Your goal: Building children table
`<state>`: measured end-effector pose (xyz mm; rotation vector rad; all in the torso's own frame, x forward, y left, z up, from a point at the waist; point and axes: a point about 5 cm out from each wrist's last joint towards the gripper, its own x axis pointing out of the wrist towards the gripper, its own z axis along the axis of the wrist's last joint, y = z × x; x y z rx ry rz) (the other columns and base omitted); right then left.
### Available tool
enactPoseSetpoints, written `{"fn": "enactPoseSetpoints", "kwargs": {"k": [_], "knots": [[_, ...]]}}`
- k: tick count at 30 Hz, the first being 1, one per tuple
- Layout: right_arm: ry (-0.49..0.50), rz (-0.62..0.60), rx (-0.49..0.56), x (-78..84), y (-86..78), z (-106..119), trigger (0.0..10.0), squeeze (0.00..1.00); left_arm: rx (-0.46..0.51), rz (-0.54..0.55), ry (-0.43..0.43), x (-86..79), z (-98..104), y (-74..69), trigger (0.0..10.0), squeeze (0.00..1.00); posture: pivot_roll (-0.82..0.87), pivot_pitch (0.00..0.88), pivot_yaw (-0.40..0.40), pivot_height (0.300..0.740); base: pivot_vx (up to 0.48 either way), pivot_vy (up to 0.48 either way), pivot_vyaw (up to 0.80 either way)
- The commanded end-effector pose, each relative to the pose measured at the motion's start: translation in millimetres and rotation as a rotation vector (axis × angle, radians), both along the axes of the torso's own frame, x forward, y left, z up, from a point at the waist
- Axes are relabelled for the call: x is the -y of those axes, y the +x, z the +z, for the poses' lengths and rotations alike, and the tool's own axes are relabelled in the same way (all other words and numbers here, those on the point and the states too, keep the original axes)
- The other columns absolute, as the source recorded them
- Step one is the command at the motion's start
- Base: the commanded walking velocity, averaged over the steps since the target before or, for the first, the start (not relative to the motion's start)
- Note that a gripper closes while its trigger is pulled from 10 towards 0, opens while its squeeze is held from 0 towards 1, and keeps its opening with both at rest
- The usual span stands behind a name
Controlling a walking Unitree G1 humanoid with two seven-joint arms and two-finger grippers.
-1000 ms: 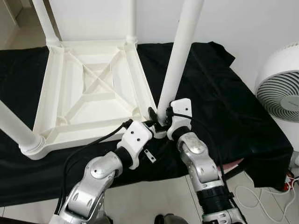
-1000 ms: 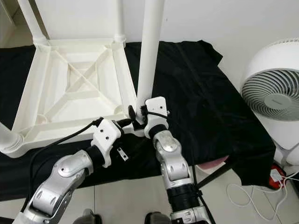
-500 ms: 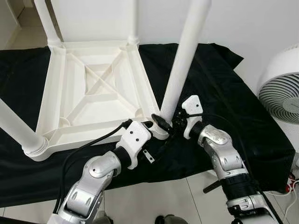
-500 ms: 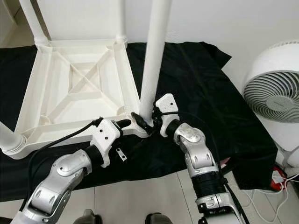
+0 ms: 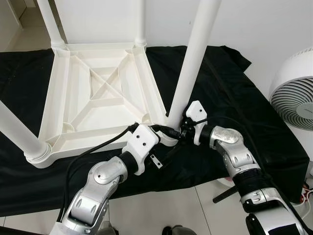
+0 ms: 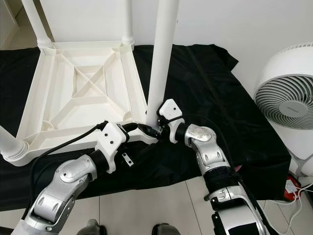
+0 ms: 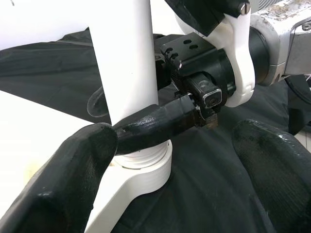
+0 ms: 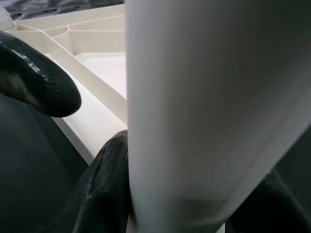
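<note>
A white plastic children's table point(image 5: 93, 98) lies upside down on a black cloth point(image 5: 234, 93). Its near-right leg point(image 5: 195, 54) stands in the corner socket point(image 7: 143, 167), leaning slightly right. My right gripper point(image 5: 177, 132) reaches in from the right and is shut on this leg's base; the leg point(image 8: 204, 97) sits between its fingers point(image 8: 109, 184). My left gripper point(image 5: 161, 131) is at the same corner, open. Its two fingers point(image 7: 63, 179) stand wide apart on either side of the socket, one close to the right gripper's finger.
Three more legs stand up from the table: far left point(image 5: 49, 22), far right point(image 5: 139, 19) and near left point(image 5: 17, 129). A white fan point(image 5: 296, 93) stands at the right beside the cloth's edge. Cables point(image 5: 305, 203) lie on the tiled floor below it.
My right arm has swung out to the right, so its gripper now holds the leg base from the right instead of from the front. The left arm has hardly moved.
</note>
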<state>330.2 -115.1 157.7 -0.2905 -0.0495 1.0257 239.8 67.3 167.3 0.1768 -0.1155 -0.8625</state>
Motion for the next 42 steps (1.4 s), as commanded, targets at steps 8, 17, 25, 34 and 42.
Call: {"fn": "enactPoseSetpoints", "kwargs": {"k": [8,17,25,34,42], "knots": [[0.015,-0.012,0.008,3.1,-2.1,-3,10.0,0.00,-0.004,0.049,0.008,-2.2,-3,1.1,10.0,0.00,-0.01,0.072,-0.039,0.740,0.000,0.000,0.00],[0.108,-0.202,-0.006,2.6,0.7,-2,10.0,0.00,-0.001,0.054,0.011,-4.3,-3,1.1,10.0,0.00,-0.02,0.080,-0.038,0.740,0.000,0.000,0.00],[0.266,-0.457,-0.040,-7.1,-9.0,-1,10.0,0.00,-0.001,0.064,0.008,-5.6,-3,0.4,10.0,0.00,-0.01,0.082,-0.045,0.740,0.000,0.000,0.00],[0.355,-0.788,-0.047,-24.8,-18.5,-3,10.0,0.00,0.003,0.056,0.005,-3.7,-2,1.0,10.0,0.00,-0.01,0.073,-0.047,0.740,0.000,0.000,0.00],[0.368,-0.818,-0.073,-30.2,-23.1,0,10.0,0.00,0.000,0.049,0.003,-2.4,-3,0.0,10.0,0.00,-0.01,0.067,-0.045,0.740,0.000,0.000,0.00]]}}
